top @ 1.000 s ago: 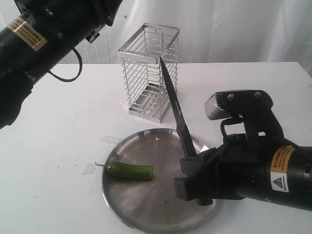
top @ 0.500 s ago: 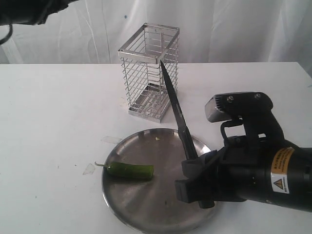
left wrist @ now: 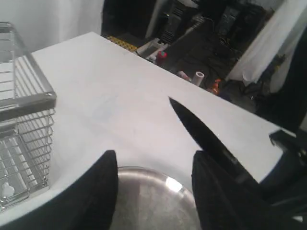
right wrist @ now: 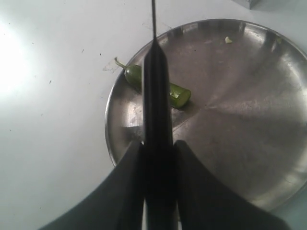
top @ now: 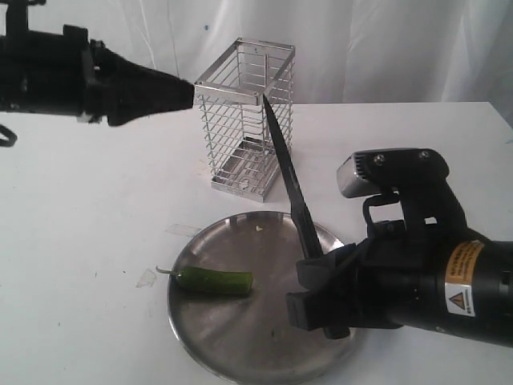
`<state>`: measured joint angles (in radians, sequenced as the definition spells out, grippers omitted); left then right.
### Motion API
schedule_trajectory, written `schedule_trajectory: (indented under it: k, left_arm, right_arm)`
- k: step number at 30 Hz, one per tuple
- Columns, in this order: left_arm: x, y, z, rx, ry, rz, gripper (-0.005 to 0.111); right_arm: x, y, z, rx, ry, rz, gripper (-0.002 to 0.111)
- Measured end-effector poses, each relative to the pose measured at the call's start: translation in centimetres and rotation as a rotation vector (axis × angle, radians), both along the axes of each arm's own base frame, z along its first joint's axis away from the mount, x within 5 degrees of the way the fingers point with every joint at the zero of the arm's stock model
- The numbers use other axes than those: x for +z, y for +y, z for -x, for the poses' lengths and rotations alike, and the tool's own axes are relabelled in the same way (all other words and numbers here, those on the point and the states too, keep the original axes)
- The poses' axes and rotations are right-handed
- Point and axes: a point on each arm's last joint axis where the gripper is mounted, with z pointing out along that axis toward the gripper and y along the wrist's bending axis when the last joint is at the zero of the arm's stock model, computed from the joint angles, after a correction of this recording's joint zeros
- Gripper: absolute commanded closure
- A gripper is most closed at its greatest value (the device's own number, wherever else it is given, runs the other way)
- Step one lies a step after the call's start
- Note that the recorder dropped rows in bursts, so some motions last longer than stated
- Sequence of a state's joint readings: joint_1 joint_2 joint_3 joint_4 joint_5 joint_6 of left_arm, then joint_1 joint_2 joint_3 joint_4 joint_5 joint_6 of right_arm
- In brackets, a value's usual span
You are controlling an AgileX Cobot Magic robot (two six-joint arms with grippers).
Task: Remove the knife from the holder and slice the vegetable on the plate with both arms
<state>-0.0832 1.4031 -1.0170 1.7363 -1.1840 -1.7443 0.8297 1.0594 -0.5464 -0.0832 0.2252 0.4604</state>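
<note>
Dull grey steel plate is sitting on the white table, w/ the small glossy green vegetable lying on its left part, blunt cut end facing the centre. Right end effector is clamping the knife by its black rounded handle. The dark pointed blade is tilting up, out of the shiny wire holder. Left end effector is hovering high beside the holder, jaws apart & empty, well apart from the vegetable.

Risks, prob.:
- the smooth pod rolling or skidding on slick steel if cut unpinned
- the round handle twisting in the grip
- the blade tip snagging the wires when swinging down
</note>
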Motion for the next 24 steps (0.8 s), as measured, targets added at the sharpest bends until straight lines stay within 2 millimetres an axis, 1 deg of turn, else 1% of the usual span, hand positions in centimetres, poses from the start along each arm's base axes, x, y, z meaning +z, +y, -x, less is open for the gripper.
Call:
schedule_trajectory:
  k: [1,2,5,6,10,12,15,19,24]
  left_arm:
    - [-0.5,0.0,0.1,-0.019,-0.011,-0.012,0.054]
    - [-1.0,0.0,0.2,-0.029,-0.019,-0.026,0.050]
    - [-2.9,0.2,0.1,-0.003,-0.023,-0.082,0.043]
    - [-3.9,0.3,0.0,0.007,-0.028,-0.112,0.041]
    - [-7.6,0.3,-0.4,0.035,-0.036,-0.245,0.041]
    - [-9.6,-0.1,-0.4,0.025,-0.051,-0.334,0.041]
    - [-11.7,-1.0,-0.4,-0.004,-0.092,-0.456,0.041]
    - [-12.9,-2.5,-0.4,-0.020,-0.145,-0.576,0.041]
    - [-13.2,-3.9,-0.2,-0.049,-0.223,-0.667,0.041]
  right_arm:
    - [0.0,0.0,0.0,0.000,-0.001,-0.002,0.108]
    - [0.0,0.0,0.0,0.000,-0.003,-0.003,0.108]
    - [0.0,0.0,0.0,0.000,-0.003,-0.003,0.108]
    - [0.0,0.0,0.0,0.001,-0.003,-0.003,0.108]
    - [0.0,0.0,0.0,0.025,-0.023,0.028,0.108]
    - [-0.1,-0.1,0.0,0.035,-0.027,0.048,0.108]
    - [0.2,-0.1,0.0,0.040,-0.025,0.065,0.108]
    - [0.6,0.0,-0.1,0.044,-0.031,0.072,0.108]
    - [0.6,0.0,-0.1,0.044,-0.028,0.076,0.108]
